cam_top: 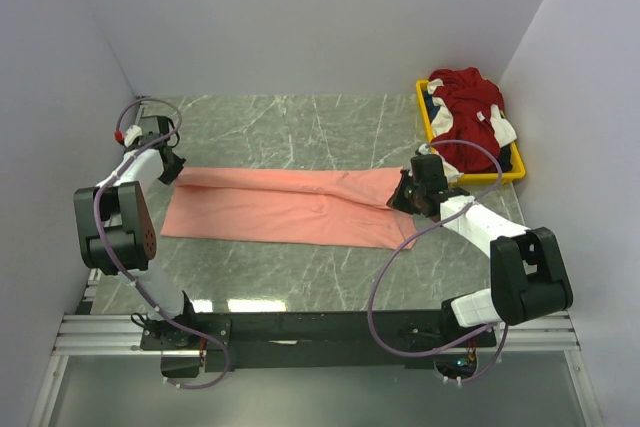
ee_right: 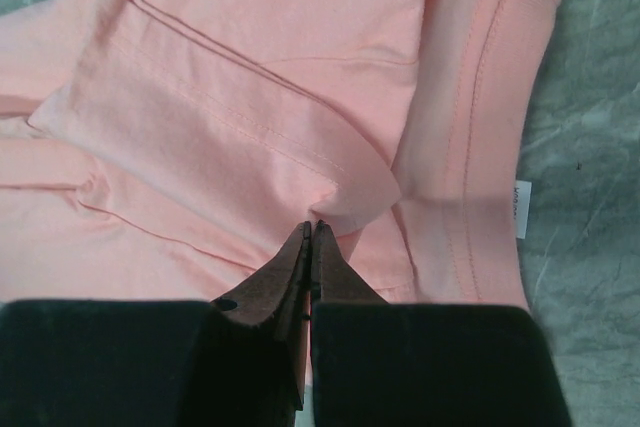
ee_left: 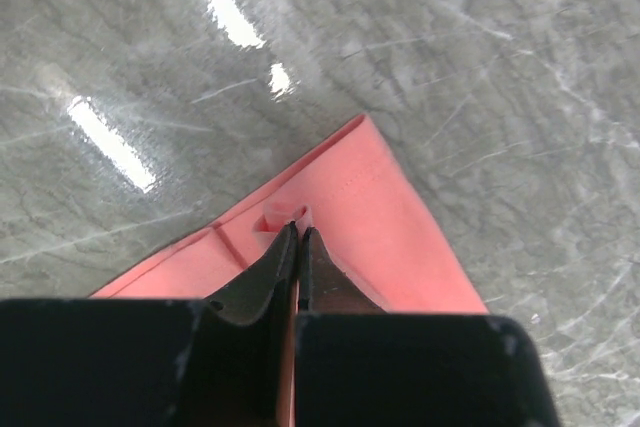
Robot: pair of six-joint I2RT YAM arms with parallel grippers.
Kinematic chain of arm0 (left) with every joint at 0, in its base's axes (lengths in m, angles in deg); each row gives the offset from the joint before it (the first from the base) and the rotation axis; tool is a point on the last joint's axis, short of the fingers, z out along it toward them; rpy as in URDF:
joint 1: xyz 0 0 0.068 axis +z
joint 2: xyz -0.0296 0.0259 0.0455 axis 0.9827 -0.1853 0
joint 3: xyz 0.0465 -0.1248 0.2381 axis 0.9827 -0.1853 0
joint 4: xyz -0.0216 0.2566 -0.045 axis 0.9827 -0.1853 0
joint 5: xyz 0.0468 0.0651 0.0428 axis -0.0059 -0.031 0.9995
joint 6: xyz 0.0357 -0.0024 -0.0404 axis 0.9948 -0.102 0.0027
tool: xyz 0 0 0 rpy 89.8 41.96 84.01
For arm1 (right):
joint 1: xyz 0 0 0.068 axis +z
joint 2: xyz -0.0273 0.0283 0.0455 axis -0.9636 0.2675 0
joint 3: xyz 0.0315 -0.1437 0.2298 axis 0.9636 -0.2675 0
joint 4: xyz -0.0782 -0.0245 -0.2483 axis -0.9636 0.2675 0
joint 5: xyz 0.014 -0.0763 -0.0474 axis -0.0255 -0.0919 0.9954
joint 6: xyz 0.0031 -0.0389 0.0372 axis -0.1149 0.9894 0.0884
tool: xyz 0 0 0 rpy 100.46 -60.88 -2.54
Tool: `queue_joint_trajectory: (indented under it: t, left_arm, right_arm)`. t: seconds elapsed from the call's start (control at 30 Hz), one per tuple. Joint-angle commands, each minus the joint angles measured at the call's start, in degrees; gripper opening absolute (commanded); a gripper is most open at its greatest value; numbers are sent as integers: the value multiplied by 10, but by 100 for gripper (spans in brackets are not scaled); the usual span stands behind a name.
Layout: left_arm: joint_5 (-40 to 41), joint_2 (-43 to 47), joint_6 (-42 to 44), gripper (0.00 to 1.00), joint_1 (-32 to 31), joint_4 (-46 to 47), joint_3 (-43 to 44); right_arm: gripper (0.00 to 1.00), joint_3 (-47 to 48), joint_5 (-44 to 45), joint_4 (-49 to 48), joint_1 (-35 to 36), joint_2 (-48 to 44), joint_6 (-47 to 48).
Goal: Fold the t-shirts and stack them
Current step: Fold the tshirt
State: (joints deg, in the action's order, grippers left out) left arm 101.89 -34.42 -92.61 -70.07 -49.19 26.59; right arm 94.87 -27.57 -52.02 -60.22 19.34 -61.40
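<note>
A salmon-pink t-shirt (cam_top: 285,205) lies folded lengthwise as a long band across the middle of the table. My left gripper (cam_top: 174,169) is at its far left corner, shut on the pink cloth (ee_left: 350,217). My right gripper (cam_top: 405,195) is at the shirt's right end, shut on a fold of the pink cloth (ee_right: 330,182) beside the sleeve and collar. A dark red t-shirt with white parts (cam_top: 470,112) is heaped in the yellow tray (cam_top: 513,173), with some dark blue-black cloth (cam_top: 433,109) under it.
The yellow tray stands at the back right, against the right wall. White walls close in the table on the left, back and right. The marbled table top (cam_top: 300,127) shows behind and in front of the pink shirt.
</note>
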Motion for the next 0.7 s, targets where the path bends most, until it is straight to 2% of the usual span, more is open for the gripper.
queue_joint_trajectory:
  t: [0.0, 0.07, 0.1, 0.13, 0.2, 0.23, 0.3, 0.33, 0.4, 0.5, 0.67]
  left_arm:
    - [-4, 28, -21, 1, 4, 11, -13]
    - [-5, 35, -32, 4, 6, 12, -24]
    - [-5, 37, -41, 14, 6, 11, -29]
    - [-5, 40, -45, 17, 8, 11, -36]
    - [-9, 50, -57, 23, 12, 11, -43]
    - [-10, 54, -64, 31, 17, 3, -46]
    - [-8, 72, -73, 49, 23, -1, -46]
    - [-7, 90, -74, 55, 23, -2, -50]
    - [-6, 108, -76, 60, 23, -4, -53]
    - [-26, 134, -76, 61, 23, 1, -59]
    - [-43, 151, -70, 62, -10, -13, -60]
  right_arm:
    - [0, -13, 2, -25, 3, -14, -1]
    - [4, -17, 0, -27, 3, -14, 0]
    - [6, -19, -3, -30, 3, -14, -1]
    - [15, -20, -5, -30, 3, -15, 0]
    - [25, -19, -9, -25, 3, -23, 1]
    - [35, -18, -11, -22, 3, -28, 2]
    - [43, -10, -13, -6, 2, -49, 7]
    - [44, -3, -13, -1, 3, -55, 9]
    - [45, 9, -4, 16, 4, -70, 15]
    - [47, 44, 9, 22, 10, -49, 20]
    - [47, 159, 43, 43, 42, 70, 29]
